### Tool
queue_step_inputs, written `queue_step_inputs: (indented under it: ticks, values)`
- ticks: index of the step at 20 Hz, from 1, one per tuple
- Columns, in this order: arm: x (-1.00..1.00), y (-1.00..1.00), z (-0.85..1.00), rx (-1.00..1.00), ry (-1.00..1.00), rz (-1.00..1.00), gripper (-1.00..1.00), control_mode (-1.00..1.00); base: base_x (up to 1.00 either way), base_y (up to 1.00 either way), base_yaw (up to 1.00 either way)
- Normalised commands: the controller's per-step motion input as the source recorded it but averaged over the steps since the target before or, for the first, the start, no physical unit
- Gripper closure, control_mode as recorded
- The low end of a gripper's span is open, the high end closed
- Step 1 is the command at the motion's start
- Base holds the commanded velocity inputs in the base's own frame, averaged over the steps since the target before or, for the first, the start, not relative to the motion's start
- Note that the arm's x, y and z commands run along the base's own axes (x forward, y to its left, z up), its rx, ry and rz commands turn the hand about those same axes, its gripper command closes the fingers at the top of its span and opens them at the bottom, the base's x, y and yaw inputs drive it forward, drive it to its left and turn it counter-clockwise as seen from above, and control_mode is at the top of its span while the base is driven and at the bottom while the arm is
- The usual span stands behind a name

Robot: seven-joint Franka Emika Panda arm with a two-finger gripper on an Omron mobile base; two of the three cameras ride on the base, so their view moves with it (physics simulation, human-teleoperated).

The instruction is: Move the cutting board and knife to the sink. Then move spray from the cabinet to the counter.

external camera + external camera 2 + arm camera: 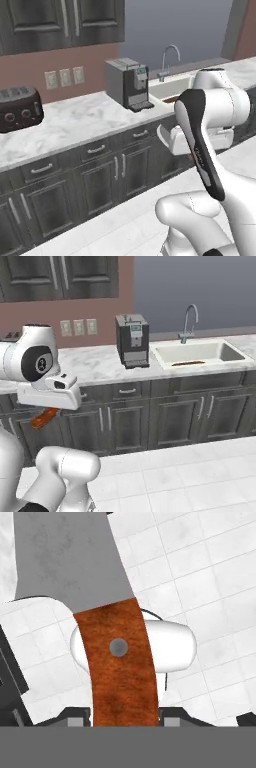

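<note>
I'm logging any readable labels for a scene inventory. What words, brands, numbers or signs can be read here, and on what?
No text can be read.
Coffee machine: a small greenish display panel on its front, too blurred to read.
Toaster: two round knobs, no markings legible.
Knife: plain orange-red handle with a grey rivet, no lettering.
Wall outlets: blank plates.

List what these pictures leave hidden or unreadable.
- Knife: blade tip cut off by the hand view's top edge; in the right base view the arm hides all but its handle.
- Cutting board: a thin sliver in the sink, the rest behind the sink wall.
- Cabinet: doors shut, contents hidden.
</note>
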Motion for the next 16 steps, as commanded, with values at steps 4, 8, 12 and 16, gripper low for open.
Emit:
queue_step_inputs:
  ticks: [4,8,12,16]
  values:
    - [0.0,0.0,0.0,0.0,0.0,0.0,1.0,1.0,0.03,-1.0,-0.19]
    - [0.0,0.0,0.0,0.0,0.0,0.0,1.0,1.0,0.49,-1.0,0.09]
    - [0.0,0.0,0.0,0.0,0.0,0.0,1.0,1.0,0.78,-1.0,0.2]
    - [0.0,0.0,0.0,0.0,0.0,0.0,1.0,1.0,0.99,-1.0,0.23]
